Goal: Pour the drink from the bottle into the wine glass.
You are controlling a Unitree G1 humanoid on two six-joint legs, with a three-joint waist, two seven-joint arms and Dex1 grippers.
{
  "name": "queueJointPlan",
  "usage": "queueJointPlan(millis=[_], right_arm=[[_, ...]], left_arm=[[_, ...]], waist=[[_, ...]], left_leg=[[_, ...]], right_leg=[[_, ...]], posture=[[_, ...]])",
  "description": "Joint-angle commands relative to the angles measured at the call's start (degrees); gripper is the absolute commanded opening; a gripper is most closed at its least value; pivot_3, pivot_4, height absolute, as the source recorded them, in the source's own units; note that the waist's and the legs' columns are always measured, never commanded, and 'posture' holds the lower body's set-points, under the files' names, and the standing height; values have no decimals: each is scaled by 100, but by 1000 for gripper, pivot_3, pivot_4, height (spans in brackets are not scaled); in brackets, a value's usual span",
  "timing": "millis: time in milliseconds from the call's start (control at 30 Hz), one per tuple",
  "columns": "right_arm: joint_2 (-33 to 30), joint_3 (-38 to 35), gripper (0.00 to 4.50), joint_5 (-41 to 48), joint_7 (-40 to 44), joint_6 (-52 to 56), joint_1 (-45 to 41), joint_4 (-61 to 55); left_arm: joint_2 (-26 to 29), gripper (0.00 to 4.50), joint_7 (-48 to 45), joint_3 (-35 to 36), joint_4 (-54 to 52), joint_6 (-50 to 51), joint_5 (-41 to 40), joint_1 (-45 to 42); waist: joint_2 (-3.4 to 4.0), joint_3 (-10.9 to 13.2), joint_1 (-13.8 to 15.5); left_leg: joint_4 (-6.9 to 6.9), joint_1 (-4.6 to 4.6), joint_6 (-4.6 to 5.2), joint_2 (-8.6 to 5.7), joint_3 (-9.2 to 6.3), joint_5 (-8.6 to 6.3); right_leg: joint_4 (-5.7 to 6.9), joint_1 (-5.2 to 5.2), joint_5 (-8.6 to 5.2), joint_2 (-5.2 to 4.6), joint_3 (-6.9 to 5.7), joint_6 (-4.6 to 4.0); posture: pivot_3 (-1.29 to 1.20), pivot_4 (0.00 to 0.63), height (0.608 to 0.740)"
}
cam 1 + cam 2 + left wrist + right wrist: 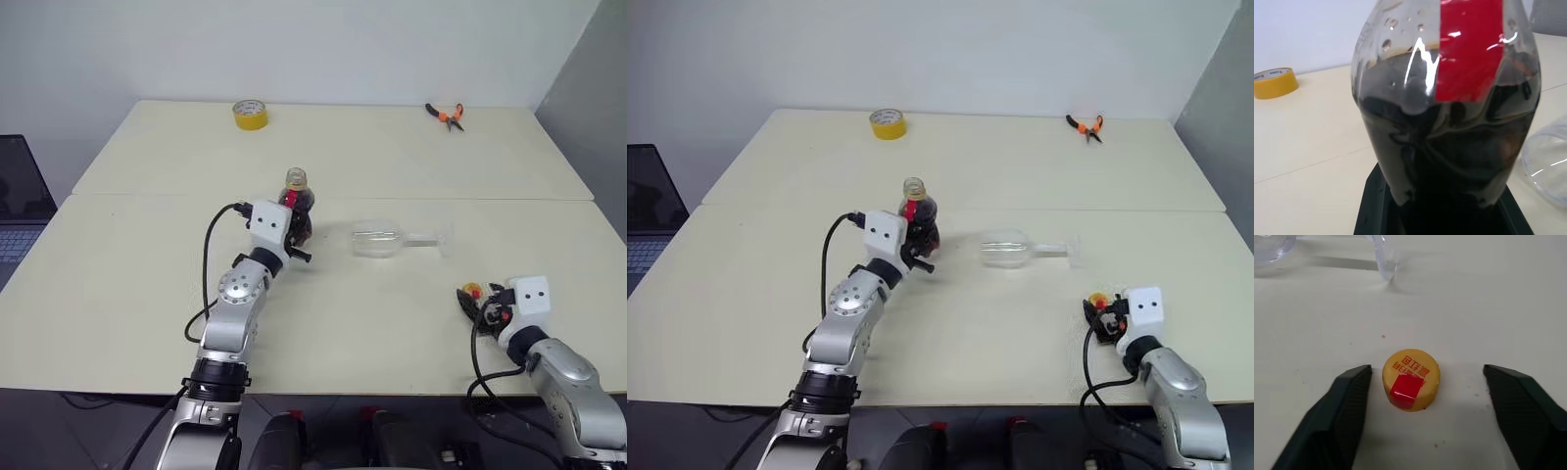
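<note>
My left gripper (296,231) is shut on the bottle (296,199), holding it upright near the middle of the table. The bottle's mouth is uncapped, and the dark drink (1449,161) fills its bulbous body below a red label. To its right, close by, the wine glass (384,239) lies on its side, bowl toward the bottle and foot pointing right. At the front right, my right gripper (1425,396) stands open low over the table. A yellow cap (1411,379) with a red sticker lies loose between its fingers, touching neither.
A yellow tape roll (250,115) sits at the far left of the table. Orange-handled pliers (445,116) lie at the far right. A laptop (20,201) stands off the table's left side. A seam (147,195) runs across between the two tabletops.
</note>
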Motion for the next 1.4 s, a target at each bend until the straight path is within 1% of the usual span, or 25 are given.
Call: queueJointPlan(millis=[33, 100, 133, 200, 267, 367, 500, 633, 733, 833, 1033, 1300, 1367, 1400], right_arm=[[-38, 13, 4500, 120, 108, 128, 120, -177], [-69, -29, 4500, 147, 103, 167, 195, -289], [-99, -52, 4500, 127, 144, 16, 282, -477], [-150, -11, 4500, 260, 382, -409, 298, -1220], [-136, 94, 4500, 517, 515, -400, 123, -1774], [-280, 476, 4500, 650, 742, -207, -170, -2234], [-436, 1031, 4500, 824, 816, 258, -859, -2554], [-648, 1849, 4500, 630, 1033, 586, -1705, -2411], [-485, 2254, 4500, 375, 921, 623, -2325, -1971], [-290, 2477, 4500, 227, 870, 593, -2696, -1660], [53, 2790, 4500, 4, 828, 534, -2982, -1385], [197, 2884, 4500, -172, 833, 500, -2955, -1376], [195, 2873, 4500, -193, 841, 510, -2935, -1403], [194, 2867, 4500, -196, 842, 511, -2930, -1409]], left_arm=[[17, 641, 44, 65, -168, -132, -52, -133], [25, 641, 68, 100, -146, -126, -59, -152], [41, 641, 80, 138, -115, -121, -71, -178], [85, 641, 118, 252, -17, -103, -107, -246], [96, 640, 162, 359, 89, -76, -158, -297], [57, 640, 233, 500, 235, -7, -265, -355], [141, 640, 262, 652, 533, -159, -298, -510], [205, 640, 475, 965, 1054, -439, -346, -759], [238, 640, 558, 1180, 1619, -706, -449, -1006], [210, 640, 529, 1263, 2055, -939, -526, -1209], [288, 640, 479, 1300, 2915, -1460, -461, -1508], [412, 640, 367, 1211, 4039, -1963, -353, -1902], [415, 1355, 347, 1257, 4164, -2021, -410, -1919], [415, 1504, 327, 1268, 4198, -2045, -432, -1923]], waist=[[0, 0, 0], [0, 0, 2], [0, 0, 3], [1, 0, 9], [2, 1, -34], [1, 1, -29], [-3, 2, -1], [-10, 7, 0], [-12, 7, 6], [-13, 8, 11], [-15, 8, 42], [-15, 8, 79], [-15, 8, 80], [-15, 8, 80]], left_leg=[[0, 0, 0, 0, 0, 0], [1, 1, 0, 0, 0, 0], [2, 1, 0, -1, 0, 0], [1, 0, 0, -1, -1, 0], [0, -1, 0, 0, 1, 0], [2, 4, 0, 2, -4, 0], [3, -1, -2, -1, -10, 1], [10, -3, -3, -3, -9, 2], [7, -3, -3, -2, -14, 2], [9, -6, -5, -3, -14, 3], [10, -10, -16, -5, -13, 9], [15, -7, -11, -5, -14, 6], [15, -6, -7, -4, -15, 4], [15, -6, -8, -5, -14, 5]], right_leg=[[0, 1, 0, 0, 0, 0], [-1, 2, 0, 0, 0, 0], [-1, 3, 0, 0, 0, 0], [-1, 2, 0, 0, -1, 0], [2, -3, 0, 0, 2, 1], [6, 1, -1, 4, -4, 2], [-4, 5, -1, 2, -11, 1], [-4, 4, 2, -1, -11, 4], [-5, 4, 2, -1, -16, 3], [-9, 4, 2, -4, -17, 3], [-13, 2, 2, -8, -18, 2], [-2, 1, 3, -8, -21, 2], [-1, 1, 3, -7, -21, 2], [-1, 1, 3, -8, -20, 2]], posture=[[0, 150, 740], [0, 150, 740], [0, 150, 740], [0, 150, 740], [0, 150, 740], [0, 150, 740], [0, 150, 740], [0, 150, 740], [0, 150, 740], [0, 150, 740], [0, 150, 740], [0, 150, 740], [0, 150, 740], [0, 150, 740]])
